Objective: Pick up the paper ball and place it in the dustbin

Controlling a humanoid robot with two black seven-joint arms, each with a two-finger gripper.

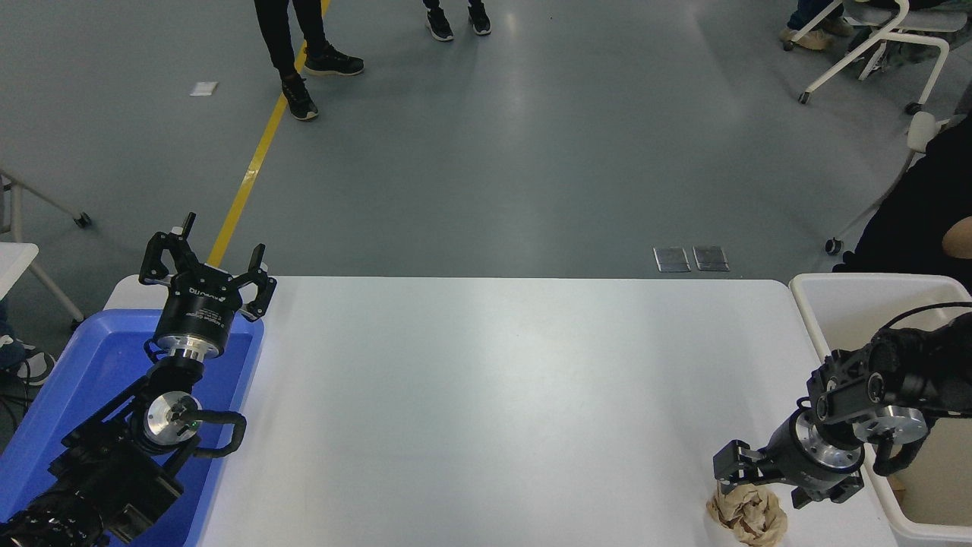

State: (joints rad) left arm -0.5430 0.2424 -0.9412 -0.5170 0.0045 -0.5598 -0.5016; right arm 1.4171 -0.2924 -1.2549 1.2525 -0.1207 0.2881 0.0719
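Hovering open, right gripper [752,482] straddles paper ball [748,515] beside dustbin [850,304].

Robotics lab or test floor, not a home. Grey sealed floor [493,152] with a yellow lane line [254,163] running 11 o'clock. White counter [486,395] as the workstation, blue tray [45,410] at 8 o'clock. Wheeled white chairs [881,38] at 1 o'clock, standing people's legs [292,45] at 12 o'clock. Metal floor plates [691,258] beyond the counter edge.
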